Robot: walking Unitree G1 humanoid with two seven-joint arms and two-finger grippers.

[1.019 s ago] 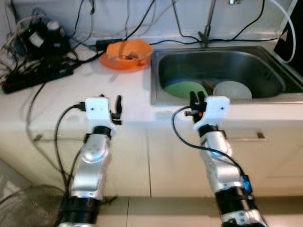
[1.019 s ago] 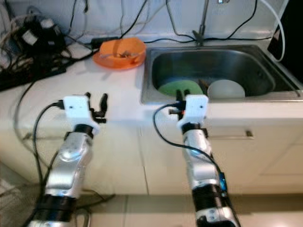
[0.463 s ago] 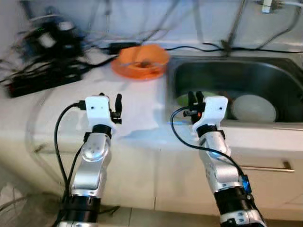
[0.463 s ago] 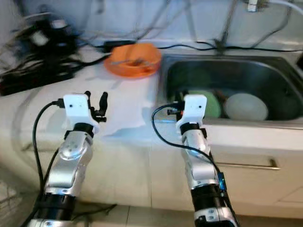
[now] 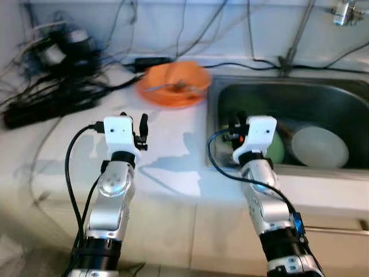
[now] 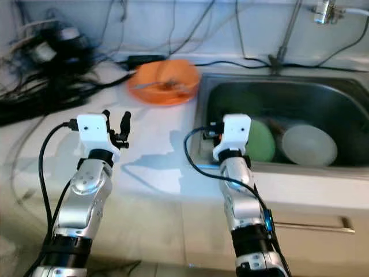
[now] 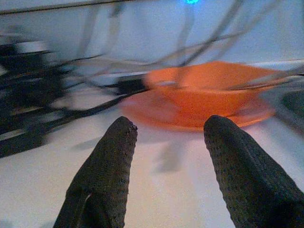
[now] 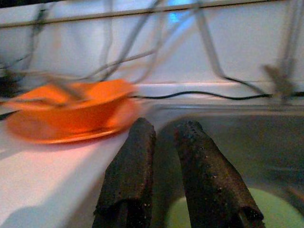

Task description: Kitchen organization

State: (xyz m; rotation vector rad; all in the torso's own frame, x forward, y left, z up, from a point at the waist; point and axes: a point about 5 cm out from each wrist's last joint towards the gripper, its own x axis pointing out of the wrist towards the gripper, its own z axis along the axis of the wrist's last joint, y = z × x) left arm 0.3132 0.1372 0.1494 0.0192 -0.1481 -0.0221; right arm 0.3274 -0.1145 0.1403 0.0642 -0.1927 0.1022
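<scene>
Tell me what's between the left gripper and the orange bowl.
Only bare white counter: the left wrist view shows the left gripper, jaws open, facing the orange bowl.

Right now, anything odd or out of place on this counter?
Yes. A tangle of black cables and a power strip sprawls over the white countertop beside the sink, with leads running behind the orange bowl. Electrics close to water look risky. No spill or damage visible.
</scene>
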